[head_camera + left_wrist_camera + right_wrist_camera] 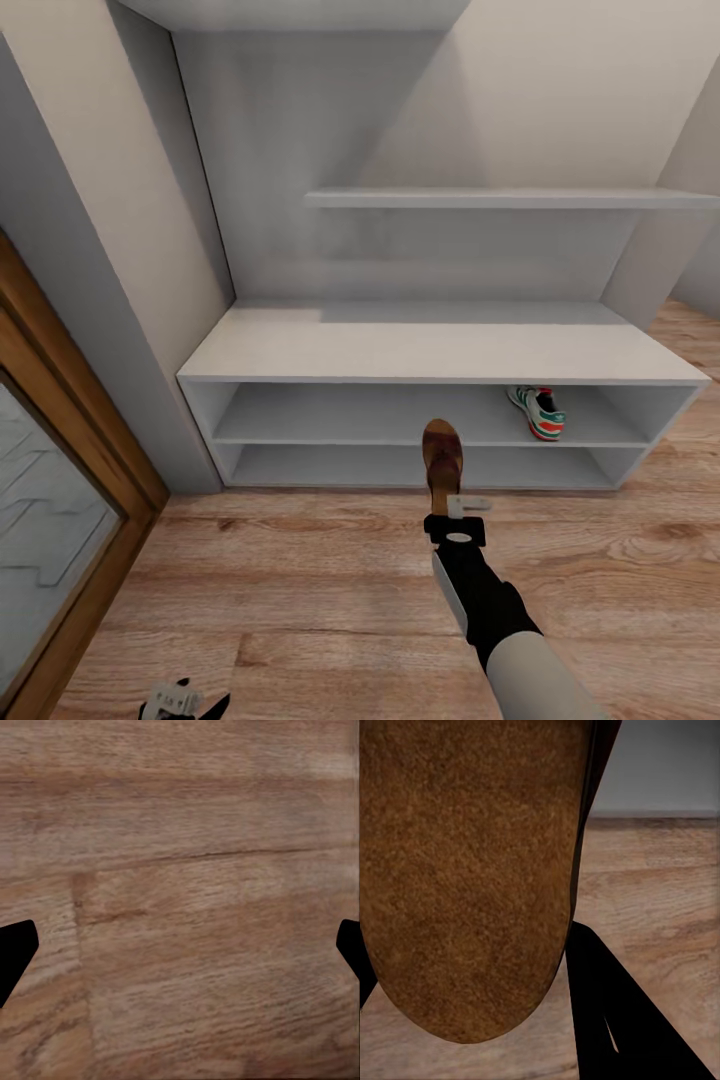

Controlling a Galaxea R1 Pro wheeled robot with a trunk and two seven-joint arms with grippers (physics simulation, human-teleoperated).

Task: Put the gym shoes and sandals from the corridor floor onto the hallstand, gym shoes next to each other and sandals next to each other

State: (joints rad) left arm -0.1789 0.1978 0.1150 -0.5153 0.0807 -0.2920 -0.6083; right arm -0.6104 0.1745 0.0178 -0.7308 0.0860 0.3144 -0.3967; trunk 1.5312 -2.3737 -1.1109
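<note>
Wood-plank floor (pixel 300 590) before hallstand (pixel 440 350). My right gripper (pixel 455 520) clenched on sandal (pixel 442 462), long axis toward open tiers straight ahead; gym shoe (pixel 538 411) on upper tier, further right. Left gripper (pixel 180 700) spread, idle.

Right arm (pixel 500 610): pale grey sleeve, glossy black forearm, white-and-black claw (pixel 452 515).

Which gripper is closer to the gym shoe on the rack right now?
Right. The right gripper, shut on a sandal, sits just in front of the hallstand, a little left of the gym shoe. The left gripper hangs low over the floor, far back.
</note>
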